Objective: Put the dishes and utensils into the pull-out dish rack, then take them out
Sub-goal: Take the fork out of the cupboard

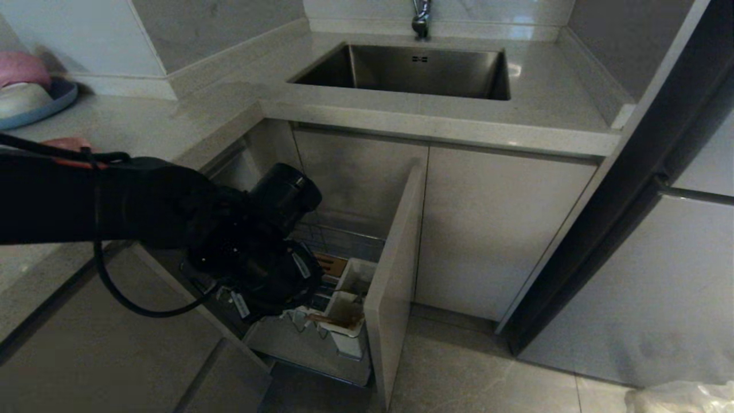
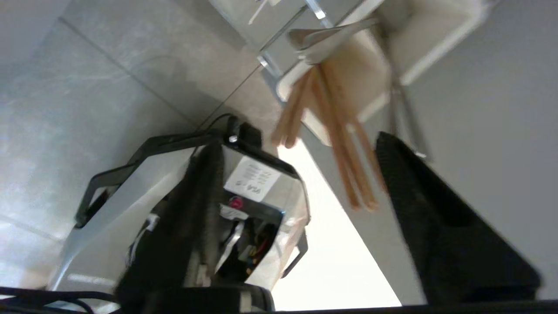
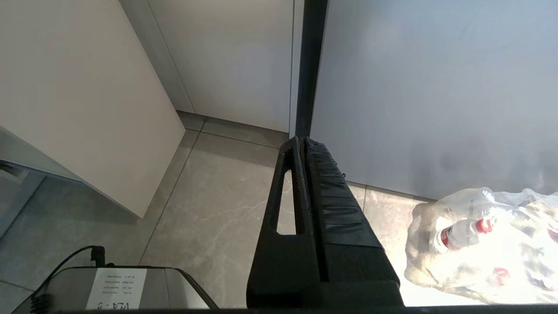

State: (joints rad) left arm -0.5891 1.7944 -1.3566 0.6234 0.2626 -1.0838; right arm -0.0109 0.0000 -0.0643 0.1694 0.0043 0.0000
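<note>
Kitchen floor, light-brown wooden chopsticks [image 2: 324, 126] in white cup [image 2: 348, 65]

A home kitchen. A steel sink [image 1: 421, 71] is sunk into a pale stone countertop [image 1: 550, 109] that turns a corner, with a faucet [image 1: 421, 17] at the wall behind the sink. Below the sink stand flat beige cabinet doors [image 1: 493, 229], and just left of them a pull-out dish rack [image 1: 344, 298] stands drawn out, its white utensil cups [image 1: 348, 324] holding chopsticks [image 2: 335, 131] and a spoon [image 2: 322, 39]. Far left of the sink, bowls sit stacked on a blue plate [image 1: 54, 103]. The floor [image 1: 459, 373] below is grey marbled tile.
</note>
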